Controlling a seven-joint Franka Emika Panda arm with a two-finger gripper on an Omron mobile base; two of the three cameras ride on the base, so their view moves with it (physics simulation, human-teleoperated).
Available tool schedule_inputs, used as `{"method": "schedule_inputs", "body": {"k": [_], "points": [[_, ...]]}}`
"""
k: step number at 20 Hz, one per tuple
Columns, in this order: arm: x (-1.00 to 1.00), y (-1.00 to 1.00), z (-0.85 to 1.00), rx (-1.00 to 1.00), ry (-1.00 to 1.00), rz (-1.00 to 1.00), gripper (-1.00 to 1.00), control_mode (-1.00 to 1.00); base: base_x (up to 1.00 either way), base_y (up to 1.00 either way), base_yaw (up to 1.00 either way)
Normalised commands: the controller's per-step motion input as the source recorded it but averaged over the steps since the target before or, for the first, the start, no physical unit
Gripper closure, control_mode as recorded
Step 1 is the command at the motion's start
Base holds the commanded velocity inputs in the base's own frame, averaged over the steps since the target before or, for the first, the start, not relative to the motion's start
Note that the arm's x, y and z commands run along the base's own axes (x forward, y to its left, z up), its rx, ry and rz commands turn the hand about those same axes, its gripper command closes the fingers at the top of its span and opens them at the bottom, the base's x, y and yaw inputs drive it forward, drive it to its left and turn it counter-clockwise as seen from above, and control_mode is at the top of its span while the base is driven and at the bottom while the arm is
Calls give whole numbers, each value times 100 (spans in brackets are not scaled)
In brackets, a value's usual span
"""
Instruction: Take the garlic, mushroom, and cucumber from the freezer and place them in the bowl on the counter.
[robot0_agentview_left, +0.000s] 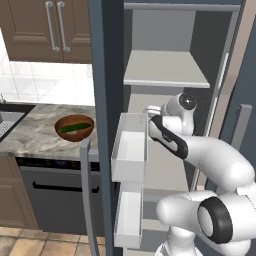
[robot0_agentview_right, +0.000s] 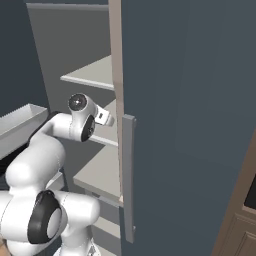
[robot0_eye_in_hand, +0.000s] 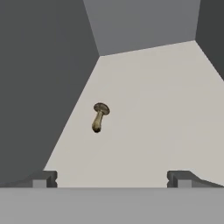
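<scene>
Mushroom (robot0_eye_in_hand: 99, 117) lies alone mid-shelf (clear of the walls), ahead of the wide-open, empty gripper (robot0_eye_in_hand: 112, 178)

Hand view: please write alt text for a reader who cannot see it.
A small tan-brown mushroom lies alone on a light grey freezer shelf, ahead of the open two-finger gripper. Dark grey inner walls enclose the shelf at left and back.
</scene>
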Motion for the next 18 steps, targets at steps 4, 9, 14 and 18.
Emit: {"method": "schedule_inputs", "body": {"k": [4,9,14,18], "points": [[22,9,-2,0,0,0,-100,-100,0,0,0],[17,14,-3,0,3,0,-100,-100,0,0,0],[21,27,-9,0,5,0,-100,-100,0,0,0],[25,28,-12,-3,5,0,-100,-100,0,0,0]]}}
